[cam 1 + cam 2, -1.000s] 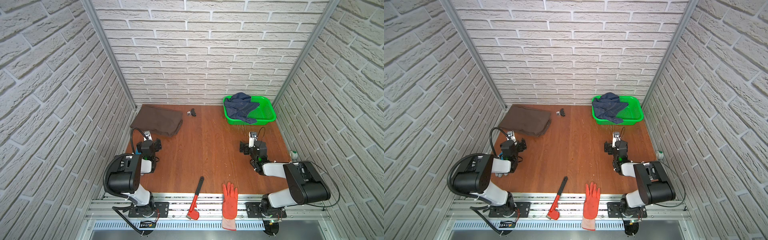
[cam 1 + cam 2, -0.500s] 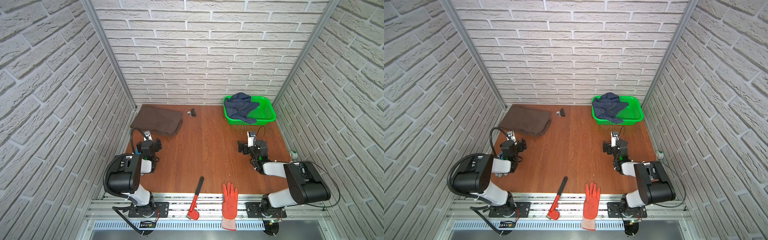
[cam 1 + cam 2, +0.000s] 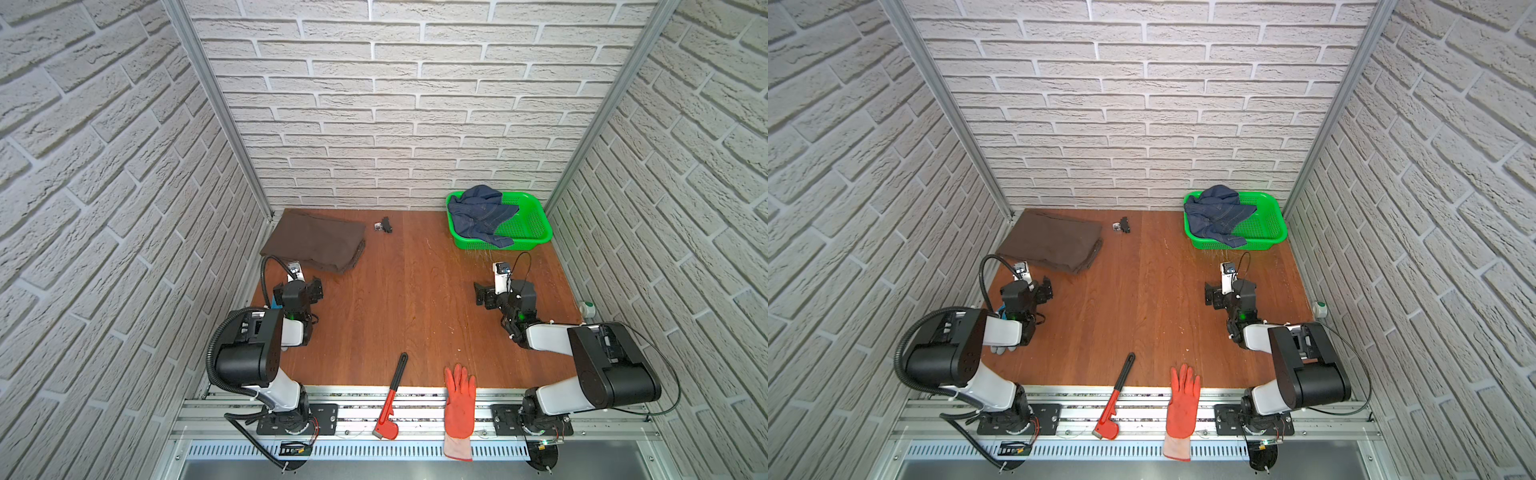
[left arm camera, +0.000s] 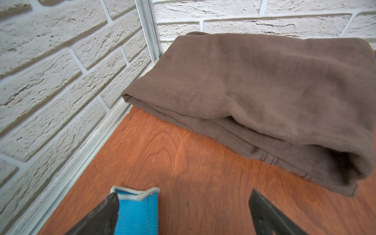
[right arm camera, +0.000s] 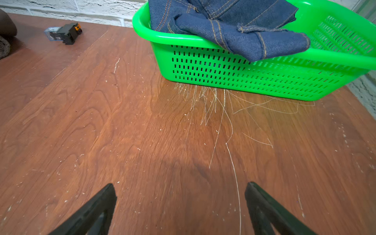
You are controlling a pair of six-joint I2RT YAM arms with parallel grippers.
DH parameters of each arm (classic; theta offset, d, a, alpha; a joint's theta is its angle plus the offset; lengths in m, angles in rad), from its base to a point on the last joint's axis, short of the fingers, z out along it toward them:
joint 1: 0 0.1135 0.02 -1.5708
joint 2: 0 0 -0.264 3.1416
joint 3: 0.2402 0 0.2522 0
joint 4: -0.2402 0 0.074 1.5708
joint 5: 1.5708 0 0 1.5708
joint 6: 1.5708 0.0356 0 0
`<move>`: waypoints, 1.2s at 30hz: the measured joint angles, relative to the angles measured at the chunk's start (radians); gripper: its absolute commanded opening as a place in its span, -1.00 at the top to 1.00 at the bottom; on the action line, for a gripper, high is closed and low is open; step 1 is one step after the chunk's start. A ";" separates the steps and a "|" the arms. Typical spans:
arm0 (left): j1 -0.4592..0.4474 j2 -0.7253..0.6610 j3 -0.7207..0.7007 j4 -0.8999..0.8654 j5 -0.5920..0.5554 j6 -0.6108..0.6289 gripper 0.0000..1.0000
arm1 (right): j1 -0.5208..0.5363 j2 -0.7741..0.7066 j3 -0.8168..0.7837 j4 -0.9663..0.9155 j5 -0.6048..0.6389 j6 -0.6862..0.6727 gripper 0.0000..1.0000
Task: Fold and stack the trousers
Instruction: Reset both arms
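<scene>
Trousers [image 3: 313, 241] lie folded in a flat brown bundle at the table's [image 3: 415, 299] far left corner, against the wall. Left gripper [image 4: 184, 193] hovers near their front edge, jaws wide and empty, a blue glove [image 4: 138, 211] beside one finger. Right gripper [image 5: 180, 185] gapes empty over bare wood, near the green basket [image 5: 223, 67] of jeans [image 5: 234, 26]. Wrench [image 3: 392, 397] and orange glove [image 3: 459, 403] lie at the front edge.

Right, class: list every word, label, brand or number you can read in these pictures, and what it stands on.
None can be read.
Small black device on the table: any print too small to read.
Dark plate near the front: pale marks, too blurred to read.
</scene>
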 measured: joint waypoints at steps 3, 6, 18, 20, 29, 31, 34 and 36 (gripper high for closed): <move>0.000 0.000 0.000 0.000 0.000 0.000 -0.96 | -0.003 0.000 0.000 0.000 -0.023 -0.005 -0.99; 0.000 0.000 0.000 0.000 0.000 0.000 -0.97 | -0.003 0.000 0.002 -0.004 -0.017 -0.001 -0.99; 0.000 0.000 0.000 0.000 0.000 0.000 -0.96 | -0.005 0.000 0.003 -0.005 -0.027 -0.006 -1.00; 0.000 0.000 0.000 0.000 0.000 0.000 -0.96 | -0.005 0.000 0.002 0.004 -0.055 -0.018 -1.00; 0.000 0.000 0.000 0.000 0.000 0.000 -0.96 | -0.011 0.000 0.002 0.003 -0.014 0.002 -0.99; 0.000 0.000 0.000 0.000 0.000 0.000 -0.96 | -0.011 0.000 0.002 0.000 -0.034 -0.002 -1.00; 0.000 0.000 0.000 0.000 0.000 0.000 -0.96 | -0.012 0.000 0.002 0.002 -0.015 0.005 -0.99; 0.000 0.000 0.000 0.000 0.000 0.000 -0.96 | -0.014 0.000 0.002 0.000 -0.045 -0.002 -0.99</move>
